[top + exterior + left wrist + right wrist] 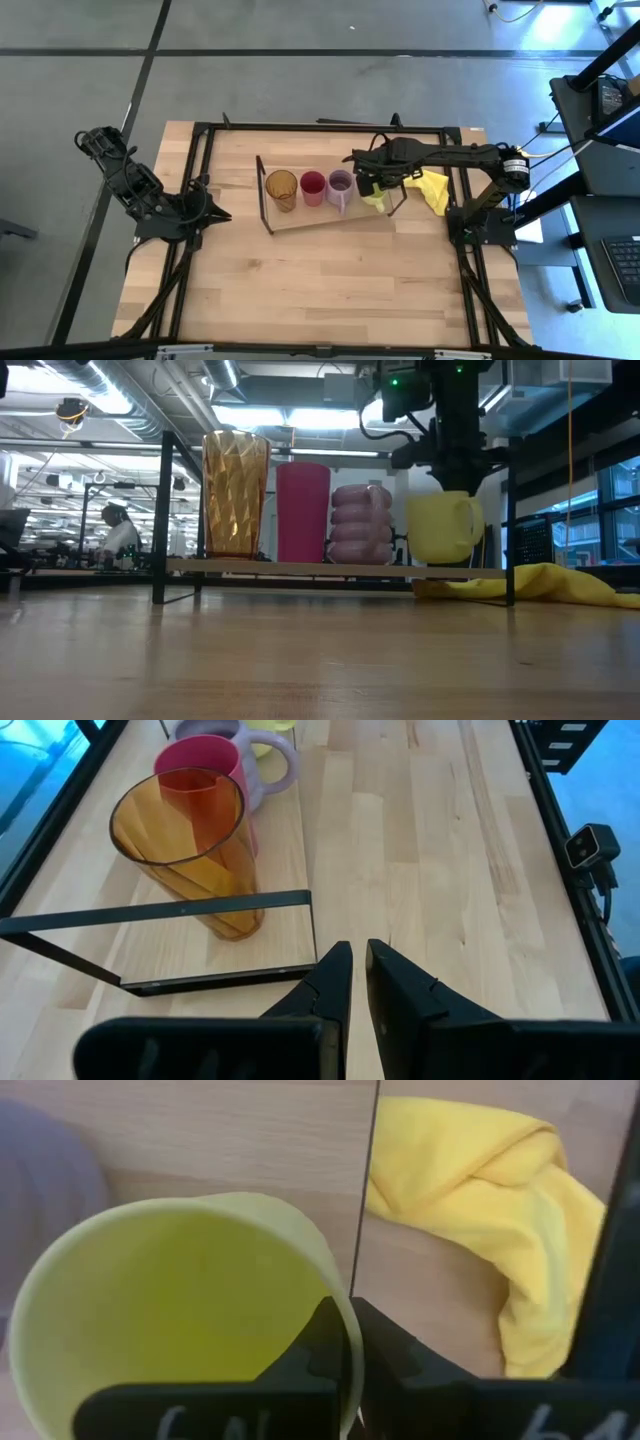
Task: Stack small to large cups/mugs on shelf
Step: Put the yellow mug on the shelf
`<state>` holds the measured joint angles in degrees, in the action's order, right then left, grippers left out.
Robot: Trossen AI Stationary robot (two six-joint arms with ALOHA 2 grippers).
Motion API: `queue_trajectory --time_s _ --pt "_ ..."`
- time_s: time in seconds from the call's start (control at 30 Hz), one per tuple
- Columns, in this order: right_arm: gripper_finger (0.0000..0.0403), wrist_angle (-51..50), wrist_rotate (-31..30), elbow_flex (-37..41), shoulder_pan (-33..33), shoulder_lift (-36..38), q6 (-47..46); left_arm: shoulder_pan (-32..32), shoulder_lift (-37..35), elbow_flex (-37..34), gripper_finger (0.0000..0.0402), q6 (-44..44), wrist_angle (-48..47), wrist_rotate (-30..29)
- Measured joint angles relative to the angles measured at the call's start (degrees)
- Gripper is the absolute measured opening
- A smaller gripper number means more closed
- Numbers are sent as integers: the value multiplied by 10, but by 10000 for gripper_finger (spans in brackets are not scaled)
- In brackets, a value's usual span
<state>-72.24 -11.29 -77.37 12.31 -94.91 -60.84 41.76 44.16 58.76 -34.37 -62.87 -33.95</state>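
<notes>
The shelf point(300, 217) is a light board with black wire end frames. On it stand in a row an amber tumbler point(235, 493), a red cup point(302, 512) and a pale purple mug point(362, 523). At the row's right end my right gripper point(447, 475) comes down from above, shut on the yellow-green mug point(443, 527), handle toward the table's right. The mug's base is level with the board; whether it rests there I cannot tell. My left gripper point(358, 970) is shut and waits left of the shelf, touching nothing. My right gripper pinches the yellow-green mug's rim point(338, 1305), one finger inside the mug and one outside its wall. The fingers come from above, pointing down. The mug stays upright below them, over the right end of the shelf point(440, 570).
A crumpled yellow cloth point(432, 190) lies on the table just right of the shelf, beside the wire end frame point(366, 1190). Black rails point(200, 170) border the wooden table. Bare wood spreads toward the near edge point(320, 290). A person point(120, 535) sits far behind the table.
</notes>
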Motion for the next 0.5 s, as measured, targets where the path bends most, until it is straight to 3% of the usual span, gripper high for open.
queue_trajectory --time_s 0.5 --pt "18 37 -18 0 29 0 14 0 0 0 28 0 0 0"
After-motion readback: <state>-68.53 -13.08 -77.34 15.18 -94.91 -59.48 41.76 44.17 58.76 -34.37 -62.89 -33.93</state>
